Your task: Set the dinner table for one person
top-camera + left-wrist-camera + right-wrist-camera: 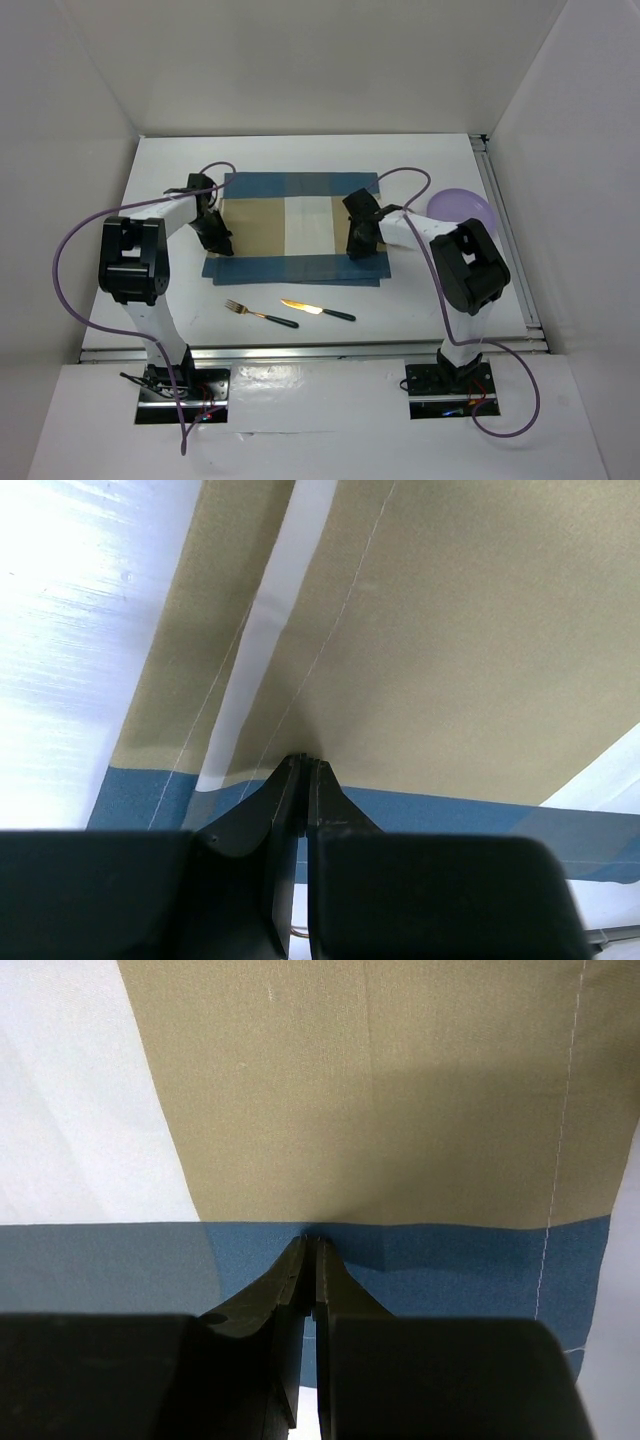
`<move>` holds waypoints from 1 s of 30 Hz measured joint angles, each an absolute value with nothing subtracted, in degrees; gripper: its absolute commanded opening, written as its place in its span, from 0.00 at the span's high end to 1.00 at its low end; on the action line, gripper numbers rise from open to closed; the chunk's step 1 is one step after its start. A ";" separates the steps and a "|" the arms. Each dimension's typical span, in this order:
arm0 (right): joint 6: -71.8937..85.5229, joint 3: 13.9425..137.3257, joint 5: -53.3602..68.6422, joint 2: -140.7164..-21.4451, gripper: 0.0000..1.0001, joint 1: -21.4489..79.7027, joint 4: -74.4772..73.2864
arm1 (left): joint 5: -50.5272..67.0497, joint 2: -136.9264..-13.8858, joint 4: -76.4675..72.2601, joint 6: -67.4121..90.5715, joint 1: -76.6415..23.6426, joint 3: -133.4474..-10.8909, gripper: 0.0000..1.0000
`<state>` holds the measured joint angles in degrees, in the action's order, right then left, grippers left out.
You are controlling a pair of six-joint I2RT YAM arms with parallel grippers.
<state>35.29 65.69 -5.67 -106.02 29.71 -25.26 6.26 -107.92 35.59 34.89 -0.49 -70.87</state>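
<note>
The dinner table (420,160) is a white top with silver rails. A blue, tan and white checked placemat (295,230) lies near its middle. My left gripper (215,238) is shut on the placemat's left part; in the left wrist view its tips (305,763) pinch the cloth (450,630) where tan meets blue. My right gripper (357,243) is shut on the placemat's right part; in the right wrist view its tips (312,1243) pinch the blue band below the tan panel (380,1090). A fork (258,314) and a knife (318,310) lie on the table in front of the placemat.
A purple plate (461,209) sits at the right, just beyond my right arm. White walls enclose the table at the back and sides. Purple cables loop from both arms. The front rail runs just behind the arm bases.
</note>
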 measured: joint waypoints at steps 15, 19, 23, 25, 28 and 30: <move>34.11 77.25 -12.60 -100.40 0.34 30.15 -43.59 | 4.47 -105.49 37.87 34.74 -2.83 -71.11 0.83; 33.19 83.20 -15.42 -91.55 0.24 28.93 -44.40 | 3.88 -103.92 39.79 34.68 -2.83 -74.28 0.81; 32.45 84.01 -15.86 -84.93 0.22 22.41 -44.47 | 3.88 -100.38 41.21 34.46 -2.85 -78.28 0.78; 31.90 83.57 -15.68 -84.55 0.22 18.09 -44.51 | 3.90 -97.93 42.09 34.13 -2.94 -80.03 0.73; 30.94 80.95 -14.81 -85.73 0.22 12.95 -44.42 | 3.92 -94.56 43.03 32.82 -2.96 -82.13 0.63; 30.28 78.74 -13.65 -86.65 0.22 10.92 -44.64 | 3.95 -92.55 43.72 31.70 -2.96 -83.11 0.58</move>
<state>30.28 78.74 -13.65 -86.65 10.92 -44.64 3.95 -92.55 43.72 31.70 -2.96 -83.11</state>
